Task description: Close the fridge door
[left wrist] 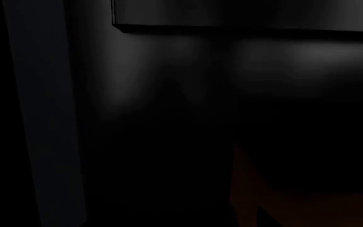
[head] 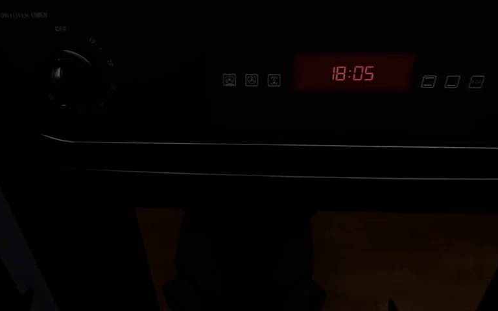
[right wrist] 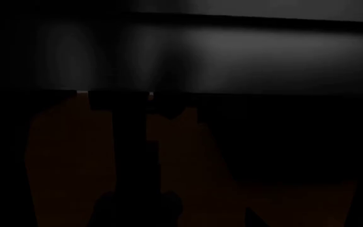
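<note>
Here my head view is filled by the dark oven, its red clock at upper right. The fridge door appears nowhere, so I can't place it relative to my grippers, nor tell their state.

light: very dim, our body barely readable | right claw: only a dark fingertip at the bottom edge | left claw: only dark fingertips at the bottom edge | head view: orange-brown floor around a dark central column | cables, screws, markings: cannot tell
</note>
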You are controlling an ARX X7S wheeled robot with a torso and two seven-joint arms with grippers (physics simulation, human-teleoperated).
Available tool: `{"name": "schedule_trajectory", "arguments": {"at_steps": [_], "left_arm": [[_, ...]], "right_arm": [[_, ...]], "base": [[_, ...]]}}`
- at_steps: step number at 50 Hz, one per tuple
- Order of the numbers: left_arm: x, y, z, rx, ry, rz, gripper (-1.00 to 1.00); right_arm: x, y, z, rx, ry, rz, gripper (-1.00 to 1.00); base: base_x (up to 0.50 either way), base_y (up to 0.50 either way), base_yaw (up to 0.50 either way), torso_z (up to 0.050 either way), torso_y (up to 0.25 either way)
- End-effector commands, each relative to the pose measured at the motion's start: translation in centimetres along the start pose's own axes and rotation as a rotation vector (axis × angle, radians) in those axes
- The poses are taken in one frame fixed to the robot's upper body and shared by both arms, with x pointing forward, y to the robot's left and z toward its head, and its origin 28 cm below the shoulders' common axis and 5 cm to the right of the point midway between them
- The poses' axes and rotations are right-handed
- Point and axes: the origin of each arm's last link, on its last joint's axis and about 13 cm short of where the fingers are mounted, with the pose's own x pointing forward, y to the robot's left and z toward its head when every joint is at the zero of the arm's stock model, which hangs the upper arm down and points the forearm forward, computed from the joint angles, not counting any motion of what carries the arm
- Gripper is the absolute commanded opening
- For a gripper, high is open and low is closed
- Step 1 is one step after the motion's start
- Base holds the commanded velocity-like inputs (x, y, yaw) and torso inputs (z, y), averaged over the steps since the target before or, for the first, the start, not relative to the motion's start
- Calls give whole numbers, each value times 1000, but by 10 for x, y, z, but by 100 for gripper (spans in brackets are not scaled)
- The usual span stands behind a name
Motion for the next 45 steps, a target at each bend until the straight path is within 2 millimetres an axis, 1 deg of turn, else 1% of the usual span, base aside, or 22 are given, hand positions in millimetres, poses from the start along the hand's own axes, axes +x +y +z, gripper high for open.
{"name": "schedule_trajectory", "arguments": {"at_steps": [1,4,6,8,11,14,16,18,24,26,27,30,32,33,34,35,38,39,40,42,43,45], "left_arm": [[0,0,1,0,-1,-14,100],[1,1,1,-9,6,-3,100],[4,2,2,-40,38,-6,100],[3,1,2,-11,25,-7,100],[5,2,1,-30,44,13,100],[7,3,4,-47,50,17,100],[9,6,6,-73,70,73,100],[16,12,8,-110,125,182,100],[32,41,33,-141,109,362,100],[36,55,45,-138,85,458,100],[37,61,48,-96,67,510,100],[37,74,56,-56,48,567,100],[38,89,63,-16,23,653,100],[39,96,67,-30,34,696,100],[39,100,69,-24,39,718,100],[39,105,74,12,29,779,100],[38,117,86,13,39,857,100],[39,119,89,-1,33,853,100],[41,122,91,55,32,902,100],[45,125,95,74,46,929,100],[48,128,98,89,43,990,100],[51,132,105,111,35,1044,100]], "right_arm": [[-1,-1,1,3,-6,1,100],[-1,-1,1,5,-4,-2,100],[-2,-1,4,5,-8,1,100],[-3,-2,6,5,-15,-1,100],[-2,-2,2,8,-11,-3,100],[-5,-3,4,7,-11,-3,100],[-5,-5,6,3,-15,-5,100],[-6,-5,9,-3,-17,-6,100],[-5,-5,10,-8,-20,-4,100],[-6,-6,11,-7,-25,-4,100],[-7,-7,11,-5,-27,-4,100],[-8,-7,12,-7,-30,-4,100],[-11,-9,13,-4,-35,-7,100],[-12,-9,13,1,-39,-9,100],[-12,-10,13,1,-40,-11,100],[-12,-10,13,3,-42,-11,100],[-13,-10,14,7,-46,-6,100],[-14,-10,14,9,-49,-5,100],[-15,-10,16,11,-54,-2,100],[-16,-10,18,8,-60,0,100],[-17,-10,20,8,-64,1,100],[-18,-10,21,8,-69,1,100]], "base": [[0,0,0,50,0],[0,0,0,50,0],[0,0,0,50,0],[0,0,0,50,0],[0,0,0,50,0],[0,0,0,50,0],[0,0,0,50,0],[0,0,0,50,0],[0,0,0,2,0],[0,1,0,0,0],[0,0,0,0,0],[0,0,0,0,0],[0,4,5,0,0],[0,5,8,0,0],[0,5,9,0,0],[0,6,9,0,0],[0,6,9,0,0],[17,7,9,0,0],[0,8,9,0,0],[6,9,9,0,0],[0,9,10,0,0],[0,9,10,0,0]]}}
